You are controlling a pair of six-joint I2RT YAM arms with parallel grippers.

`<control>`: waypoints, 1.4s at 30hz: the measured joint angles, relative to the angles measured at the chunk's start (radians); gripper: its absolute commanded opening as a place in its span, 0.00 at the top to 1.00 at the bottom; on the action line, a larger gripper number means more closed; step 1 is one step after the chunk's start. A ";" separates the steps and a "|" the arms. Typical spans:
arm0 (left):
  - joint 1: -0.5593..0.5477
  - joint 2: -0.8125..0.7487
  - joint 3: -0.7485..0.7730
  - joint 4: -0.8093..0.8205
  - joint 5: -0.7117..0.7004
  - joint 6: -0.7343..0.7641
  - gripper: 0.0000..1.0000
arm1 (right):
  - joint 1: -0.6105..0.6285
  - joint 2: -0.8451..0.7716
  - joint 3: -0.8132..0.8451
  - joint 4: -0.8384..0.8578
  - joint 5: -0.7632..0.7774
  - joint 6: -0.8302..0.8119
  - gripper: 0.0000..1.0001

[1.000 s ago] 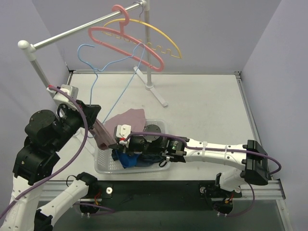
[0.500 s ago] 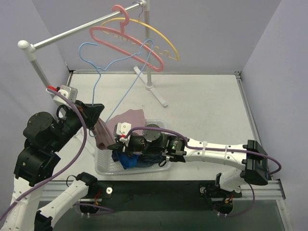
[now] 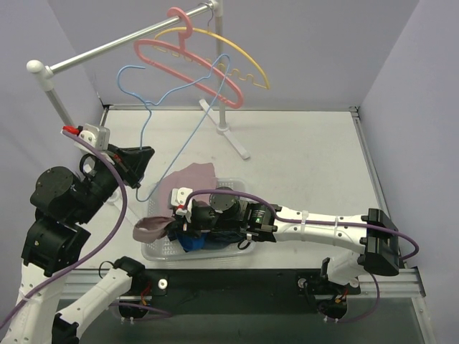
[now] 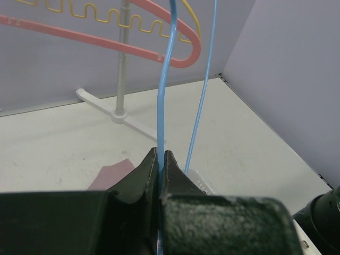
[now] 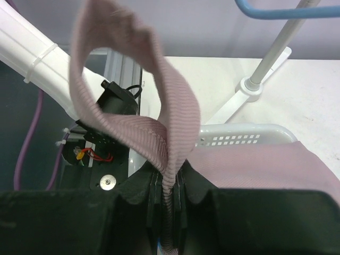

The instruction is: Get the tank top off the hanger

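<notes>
**While strap and wire are both pinched: part them cleanly**

We note left hand [image 4: 161,155] closed on blue hanger [image 4: 166,79], right hand [image 5: 169,178] closed on tank top [image 5: 159,127] strap, its body draped over basket [image 5: 249,133]. We would hold hanger high, draw strap low and sideways.

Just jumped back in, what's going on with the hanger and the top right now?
The left arm's fingers are shut on the blue wire hanger, holding it above the table. The right arm's fingers are shut on a strap of the mauve tank top, whose body lies over the white basket. The strap loop looks clear of the hanger wire, so the top seems to be off it.
</notes>
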 measured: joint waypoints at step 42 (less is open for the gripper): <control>0.000 -0.100 0.208 -0.206 -0.440 0.138 1.00 | -0.121 0.060 0.878 -0.282 0.077 0.041 1.00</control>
